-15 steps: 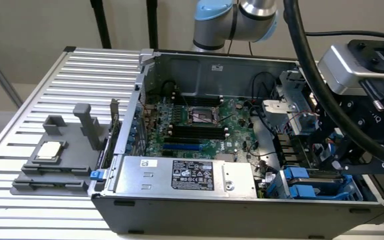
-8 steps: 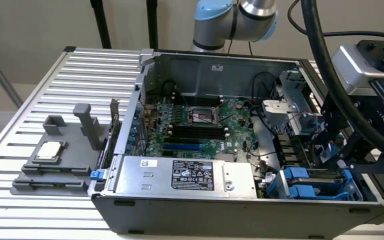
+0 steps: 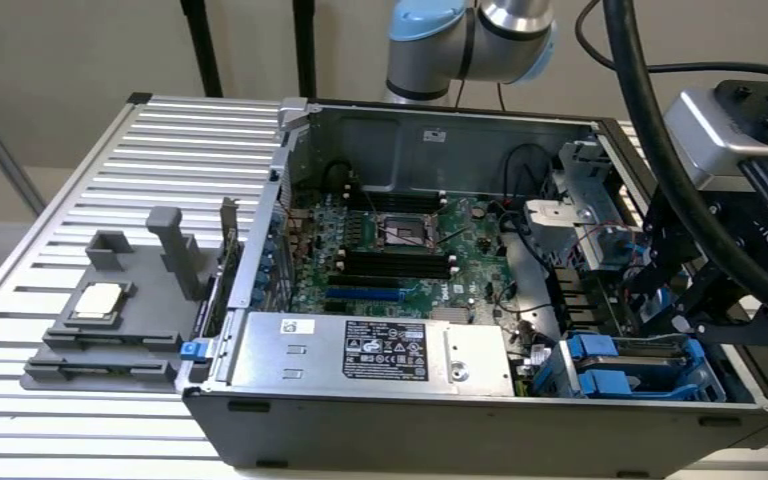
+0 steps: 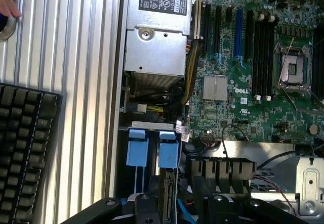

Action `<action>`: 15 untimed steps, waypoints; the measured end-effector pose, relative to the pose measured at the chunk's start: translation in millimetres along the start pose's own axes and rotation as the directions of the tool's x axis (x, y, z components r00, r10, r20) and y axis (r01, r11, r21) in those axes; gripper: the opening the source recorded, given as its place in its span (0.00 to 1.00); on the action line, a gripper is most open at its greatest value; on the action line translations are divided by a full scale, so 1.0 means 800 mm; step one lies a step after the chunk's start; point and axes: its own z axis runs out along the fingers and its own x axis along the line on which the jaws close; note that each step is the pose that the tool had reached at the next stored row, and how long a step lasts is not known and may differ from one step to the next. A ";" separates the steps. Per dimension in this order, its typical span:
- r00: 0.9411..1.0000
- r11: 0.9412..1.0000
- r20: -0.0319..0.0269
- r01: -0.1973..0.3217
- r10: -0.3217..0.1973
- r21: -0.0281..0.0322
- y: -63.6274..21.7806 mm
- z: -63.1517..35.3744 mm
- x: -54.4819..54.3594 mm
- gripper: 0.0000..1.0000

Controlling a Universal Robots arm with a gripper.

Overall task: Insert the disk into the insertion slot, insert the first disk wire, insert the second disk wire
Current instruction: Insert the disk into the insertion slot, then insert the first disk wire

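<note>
Exterior view: gripper (image 3: 684, 318) hanging over the insertion slot (image 3: 699, 368) in the open case's corner, its grip impossible to tell, a thick black cable (image 3: 644, 150) crossing in front | Wrist view: disk (image 4: 167, 198) standing edge-on at the slot beside blue tabs (image 4: 137, 147), power-supply box (image 4: 154, 37) and keyboard (image 4: 25, 158) lying nearby

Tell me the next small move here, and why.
Probably ease the claw straight down a little, slowly. It hangs just above the slot at the case's corner, and the slot's blue tabs lie close ahead of it in the wrist view, roughly in line.
</note>
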 end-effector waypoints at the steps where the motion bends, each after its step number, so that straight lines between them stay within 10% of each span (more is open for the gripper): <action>1: 1.000 1.000 0.000 0.000 0.000 0.000 0.000 0.000 0.000 0.40; 15: 1.000 1.000 0.000 0.000 0.000 0.000 -0.007 0.000 0.000 0.40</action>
